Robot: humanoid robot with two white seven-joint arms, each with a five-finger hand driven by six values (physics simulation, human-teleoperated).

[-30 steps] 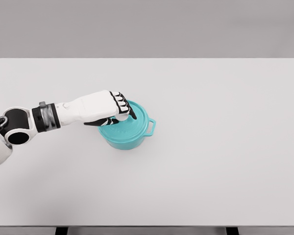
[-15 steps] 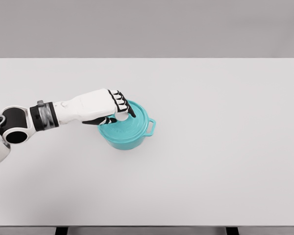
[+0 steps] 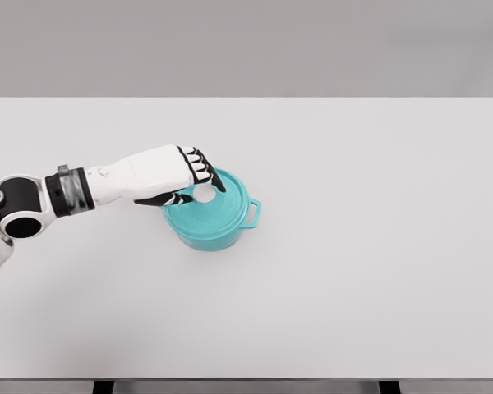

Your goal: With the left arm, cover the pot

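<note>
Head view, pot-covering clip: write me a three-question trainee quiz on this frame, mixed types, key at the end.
1. True or false: the lid sits on the teal pot.
2. Which robot hand is at the lid's white knob? A) left B) right C) both
3. Fill in: the pot's visible side handle points toward the picture's ____.

Key: 1 true; 2 A, its arm enters from the left, no other arm shows; 3 right.
</note>
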